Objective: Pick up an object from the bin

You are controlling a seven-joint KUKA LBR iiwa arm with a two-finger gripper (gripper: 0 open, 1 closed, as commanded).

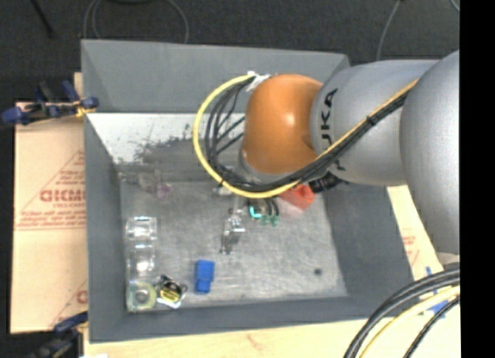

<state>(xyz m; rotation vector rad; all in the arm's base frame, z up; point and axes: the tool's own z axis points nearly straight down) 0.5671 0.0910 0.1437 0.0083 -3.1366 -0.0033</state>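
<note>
My gripper (230,234) hangs below the arm's orange cover, over the middle of the bin floor. Nothing shows in its grasp. Just to its right lies a small green thing (264,216), partly hidden under the arm. A red thing (298,197) lies beyond that, its upper part covered by the arm. A small blue block (203,275) rests on the floor below and left of the gripper, apart from it.
Along the bin's left side stand two clear plastic pieces (141,232) (140,264). In the front left corner lie a round clear item (141,297) and a yellow-and-black tape measure (171,292). The arm covers the bin's back right.
</note>
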